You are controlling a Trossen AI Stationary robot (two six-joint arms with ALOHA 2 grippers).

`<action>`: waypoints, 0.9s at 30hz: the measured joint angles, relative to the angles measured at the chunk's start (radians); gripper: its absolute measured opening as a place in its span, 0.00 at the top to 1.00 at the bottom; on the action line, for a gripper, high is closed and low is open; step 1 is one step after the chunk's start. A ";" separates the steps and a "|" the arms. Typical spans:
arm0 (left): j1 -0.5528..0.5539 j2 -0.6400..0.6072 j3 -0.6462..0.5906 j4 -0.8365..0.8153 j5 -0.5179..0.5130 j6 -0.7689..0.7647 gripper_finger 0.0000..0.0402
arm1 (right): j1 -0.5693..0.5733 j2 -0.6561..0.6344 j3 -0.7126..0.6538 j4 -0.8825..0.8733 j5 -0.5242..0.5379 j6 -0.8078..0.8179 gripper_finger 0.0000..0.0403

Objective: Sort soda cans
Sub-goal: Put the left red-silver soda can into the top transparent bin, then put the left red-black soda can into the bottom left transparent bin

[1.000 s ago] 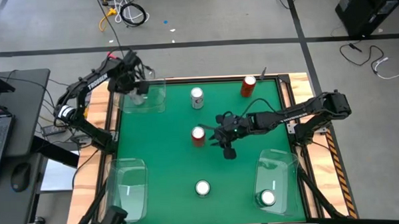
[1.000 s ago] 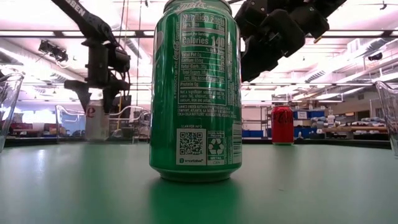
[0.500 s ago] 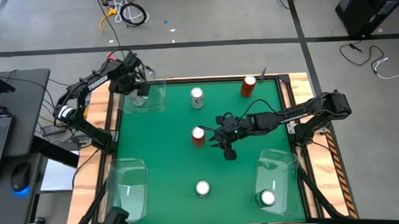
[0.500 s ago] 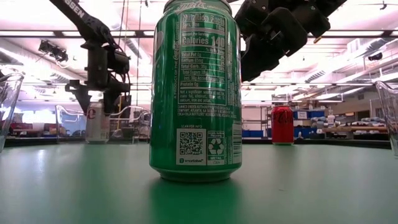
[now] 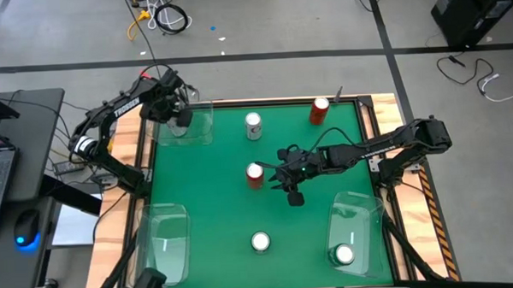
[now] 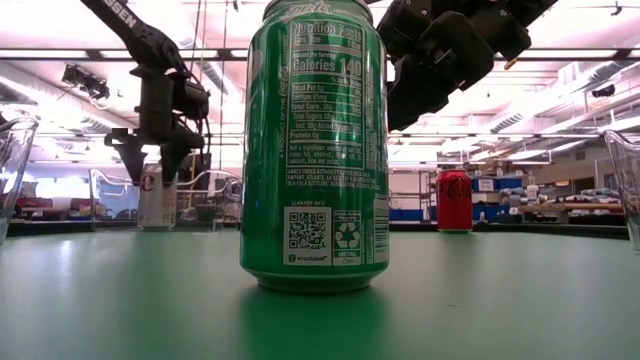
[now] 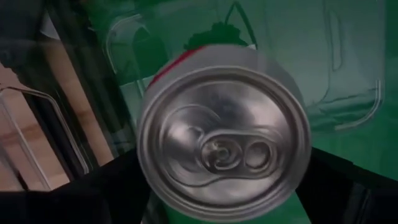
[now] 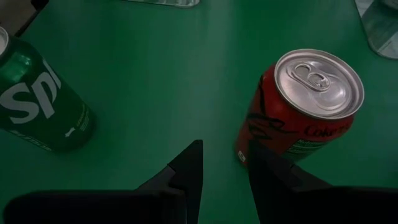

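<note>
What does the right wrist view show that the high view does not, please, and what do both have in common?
Only the right wrist view shows the lettering on the green can and the red can. Only the high view shows the left gripper open over the far-left clear bin, the other bins, and the remaining cans. Both show the right gripper beside the red can at mid-table.

table mat (image 5: 215, 188): plain green
centre can (image 5: 255, 175): red with black script, silver top
can near centre can (image 8: 37, 102): green, white lettering
can at mat's far edge (image 5: 319, 110): red
bins (image 5: 164, 241): clear
</note>
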 joint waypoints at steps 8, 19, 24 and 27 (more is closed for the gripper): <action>-0.010 -0.027 0.004 -0.078 0.032 0.027 0.11 | 0.000 0.000 0.000 -0.001 0.000 0.002 0.72; -0.094 -0.181 0.088 -0.172 -0.028 0.026 0.11 | -0.001 0.000 0.000 0.000 0.000 0.002 0.72; -0.171 -0.353 0.075 -0.044 -0.035 -0.014 0.12 | -0.001 0.000 0.000 0.000 0.000 -0.020 0.72; -0.240 -0.473 0.050 0.088 -0.034 -0.053 0.14 | -0.002 0.000 0.000 0.015 0.010 -0.020 0.74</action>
